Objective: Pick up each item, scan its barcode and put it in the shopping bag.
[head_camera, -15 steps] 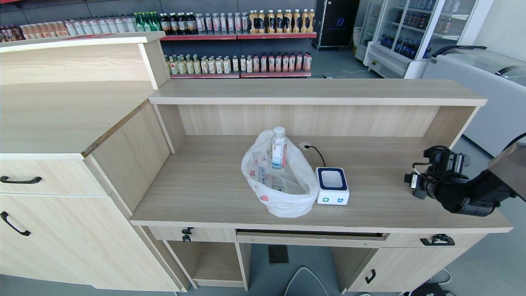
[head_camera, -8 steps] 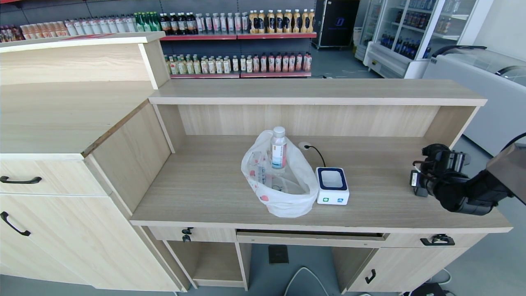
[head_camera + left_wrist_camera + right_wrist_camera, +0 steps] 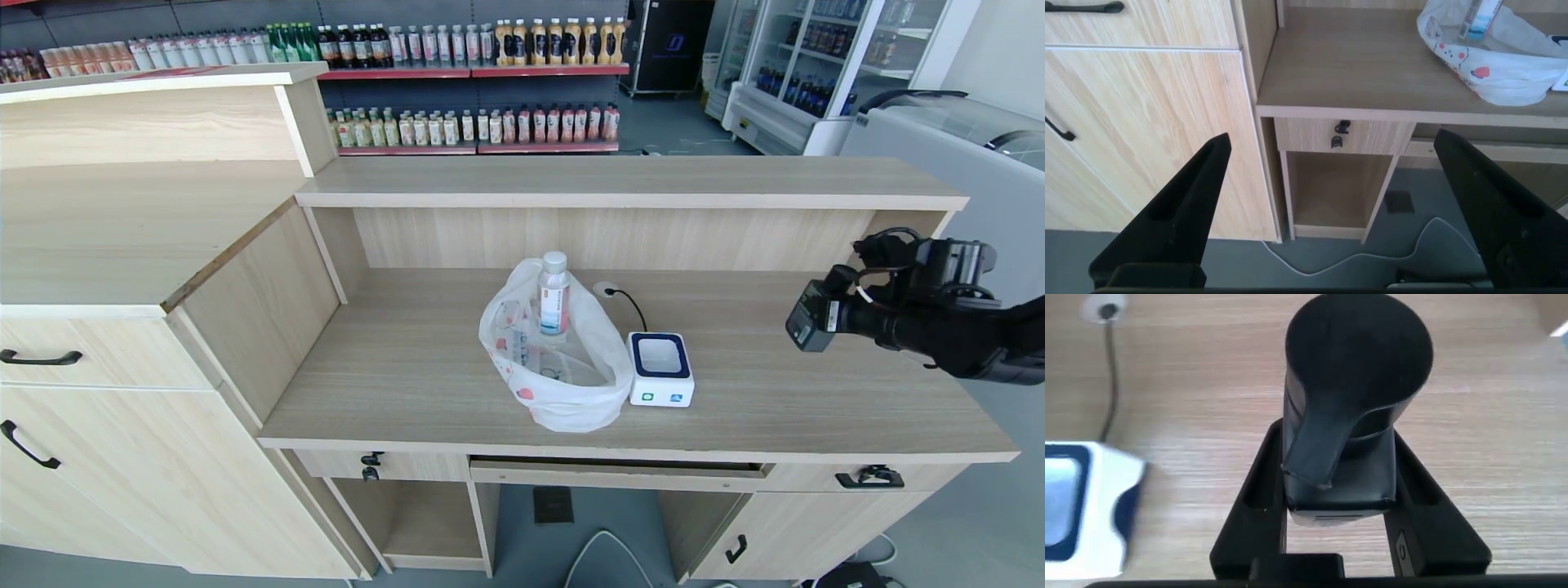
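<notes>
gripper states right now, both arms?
Left gripper: open, empty.
Right gripper: closed on a black object.

The shopping bag (image 3: 563, 404) is showing white with red spots, the bottle (image 3: 554, 300) a white cap and reddish label, the scanner (image 3: 663, 395) white with navy trim, the handheld device (image 3: 1349, 416) black, the counter (image 3: 408, 367) pale woodgrain.

Right arm (image 3: 971, 343) comes in from the right side and hangs above the right end of the worktop, wrist roughly level. Right gripper (image 3: 1337, 469) has its fingers clamped on either side of a black device (image 3: 1355, 343). Left gripper (image 3: 1333, 140) sits high, out in front of the worktop's front-left corner, fingers (image 3: 1184, 212) spread wide, holding nothing.
</notes>
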Tool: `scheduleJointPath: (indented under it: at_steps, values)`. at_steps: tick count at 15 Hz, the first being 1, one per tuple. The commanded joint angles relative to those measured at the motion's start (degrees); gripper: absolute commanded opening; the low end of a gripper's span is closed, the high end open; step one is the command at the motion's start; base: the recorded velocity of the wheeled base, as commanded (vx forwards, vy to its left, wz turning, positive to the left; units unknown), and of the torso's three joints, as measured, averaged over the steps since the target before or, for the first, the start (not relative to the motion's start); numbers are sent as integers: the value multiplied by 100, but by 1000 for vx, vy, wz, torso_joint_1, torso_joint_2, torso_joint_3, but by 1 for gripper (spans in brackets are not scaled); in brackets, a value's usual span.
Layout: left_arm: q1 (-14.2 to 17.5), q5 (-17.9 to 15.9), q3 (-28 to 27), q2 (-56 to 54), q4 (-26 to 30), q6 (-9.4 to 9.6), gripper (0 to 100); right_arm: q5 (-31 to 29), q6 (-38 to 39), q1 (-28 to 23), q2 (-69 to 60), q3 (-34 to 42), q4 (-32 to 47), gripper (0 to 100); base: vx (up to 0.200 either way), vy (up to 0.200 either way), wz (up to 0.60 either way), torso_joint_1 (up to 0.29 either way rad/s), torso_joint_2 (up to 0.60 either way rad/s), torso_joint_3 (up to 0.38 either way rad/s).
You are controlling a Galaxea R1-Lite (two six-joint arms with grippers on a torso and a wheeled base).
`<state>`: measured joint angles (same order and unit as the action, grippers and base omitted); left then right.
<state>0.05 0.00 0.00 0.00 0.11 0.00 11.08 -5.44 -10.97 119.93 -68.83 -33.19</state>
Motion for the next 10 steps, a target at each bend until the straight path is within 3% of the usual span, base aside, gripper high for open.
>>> scheduleJointPath:
  at_steps: [1, 4, 6, 8, 10]
  values:
    - [4, 0, 0, 9, -2, 0, 100, 2381, 377, 333, -2228, 89, 1623, 0, 0, 0, 0, 0, 0, 0]
    - [4, 0, 0, 9, -2, 0, 100, 4526, 500, 561, -2896, 159, 1878, 0, 0, 0, 0, 0, 0, 0]
    - [4, 0, 0, 9, -2, 0, 100, 4824, 983, 1000, -3283, 10, 2133, 0, 0, 0, 0, 0, 0, 0]
    - [4, 0, 0, 9, 7, 0, 100, 4842, 1844, 1501, -3740, -210, 2414, 0, 0, 0, 0, 0, 0, 0]
    - [4, 0, 0, 9, 7, 0, 100, 4842, 2152, 1844, -4074, -69, 2441, 0, 0, 0, 0, 0, 0, 0]
